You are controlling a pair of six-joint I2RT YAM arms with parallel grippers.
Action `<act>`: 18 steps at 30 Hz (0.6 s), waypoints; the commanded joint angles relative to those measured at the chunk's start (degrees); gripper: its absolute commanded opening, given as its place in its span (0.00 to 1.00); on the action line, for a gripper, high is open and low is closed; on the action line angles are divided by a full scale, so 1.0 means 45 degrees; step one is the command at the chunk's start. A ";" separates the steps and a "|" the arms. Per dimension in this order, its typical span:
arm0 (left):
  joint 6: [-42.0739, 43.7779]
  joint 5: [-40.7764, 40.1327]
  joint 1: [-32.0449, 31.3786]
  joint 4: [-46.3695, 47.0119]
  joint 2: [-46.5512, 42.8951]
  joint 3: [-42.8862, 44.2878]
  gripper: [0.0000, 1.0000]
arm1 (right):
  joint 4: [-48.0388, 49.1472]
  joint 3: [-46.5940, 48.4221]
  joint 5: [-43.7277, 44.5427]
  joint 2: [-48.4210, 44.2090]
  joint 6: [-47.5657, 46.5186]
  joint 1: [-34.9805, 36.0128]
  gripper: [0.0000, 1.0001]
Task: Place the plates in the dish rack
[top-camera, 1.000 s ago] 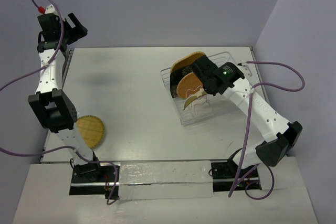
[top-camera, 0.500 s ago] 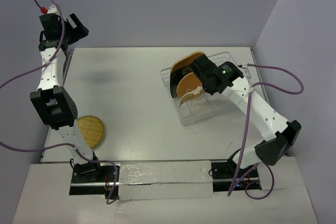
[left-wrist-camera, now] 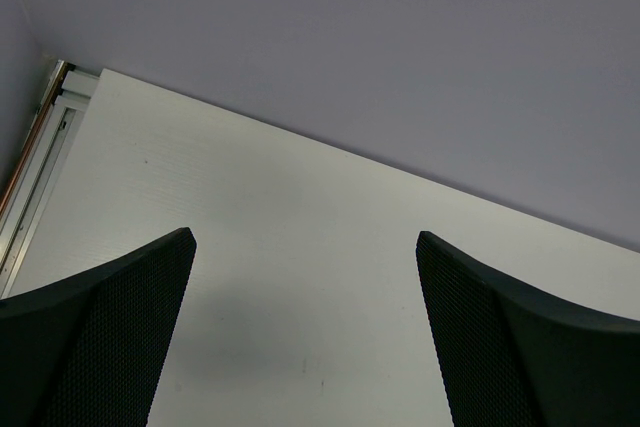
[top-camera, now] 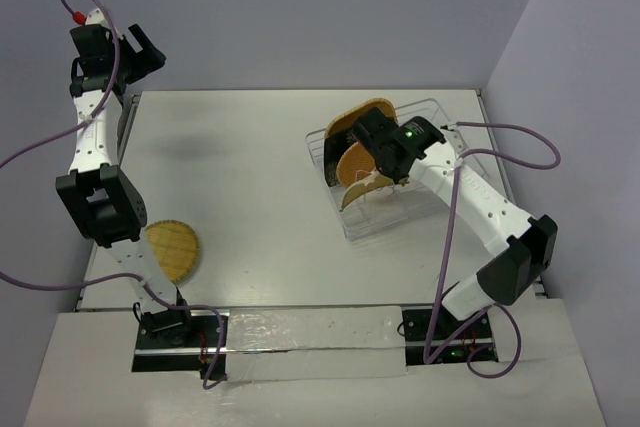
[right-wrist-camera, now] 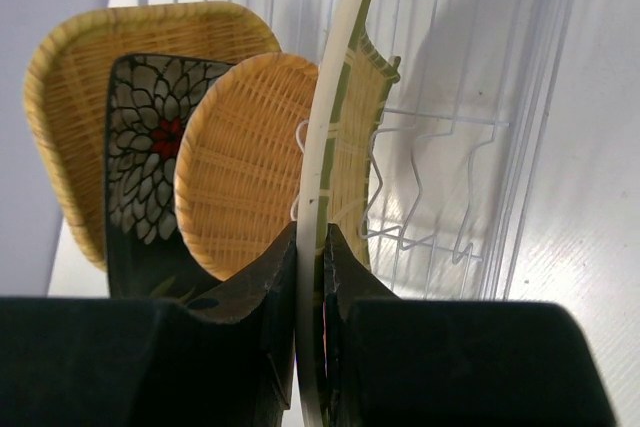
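Observation:
The wire dish rack stands at the right of the table. In it a rounded-square woven plate, a dark leaf-patterned plate and a round woven plate stand on edge. My right gripper is shut on the white rim of a fringed woven plate, held edge-on beside the upright tines. From above that held plate hangs over the rack under the right gripper. Another round woven plate lies flat at the table's near left. My left gripper is raised at the far left, open and empty.
The left arm rises along the table's left edge, close to the lying plate. A grey wall runs behind the table's far edge. The right arm's purple cable loops beside the rack.
The right arm has shifted slightly left and lower over the rack, carrying the fringed plate nearer the standing plates. The left arm has barely moved.

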 commanded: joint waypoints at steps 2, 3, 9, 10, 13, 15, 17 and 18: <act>0.0161 0.0206 0.0114 0.0192 0.0005 0.0378 0.99 | -0.1176 0.0455 0.0896 0.0860 -0.0248 0.0043 0.00; 0.0161 0.0193 0.0127 0.0192 -0.0020 0.0327 0.99 | -0.1176 0.0532 0.1010 0.0925 -0.0274 0.0031 0.00; 0.0160 0.0097 0.0151 0.0216 -0.0123 0.0137 0.99 | -0.1156 0.1089 0.1108 0.1286 -0.0944 -0.0030 0.03; 0.0145 0.0142 0.0165 0.0261 -0.0123 0.0092 0.99 | -0.1156 0.1253 0.1063 0.1465 -0.1167 -0.0031 0.07; 0.0092 0.0141 0.0188 0.0290 -0.0103 0.0048 0.99 | -0.1156 0.2092 0.1068 0.2200 -0.2252 -0.0050 0.13; 0.0051 0.0068 0.0188 0.0347 -0.0180 -0.0078 0.99 | -0.1156 0.2573 0.1034 0.2656 -0.2984 -0.0037 0.11; 0.0024 0.0006 0.0188 0.0450 -0.0331 -0.0276 0.99 | -0.1156 0.2887 0.0990 0.3100 -0.3534 -0.0016 0.07; 0.0024 -0.0016 0.0188 0.0504 -0.0406 -0.0426 0.99 | -0.1156 0.2974 0.0979 0.3189 -0.3624 -0.0027 0.07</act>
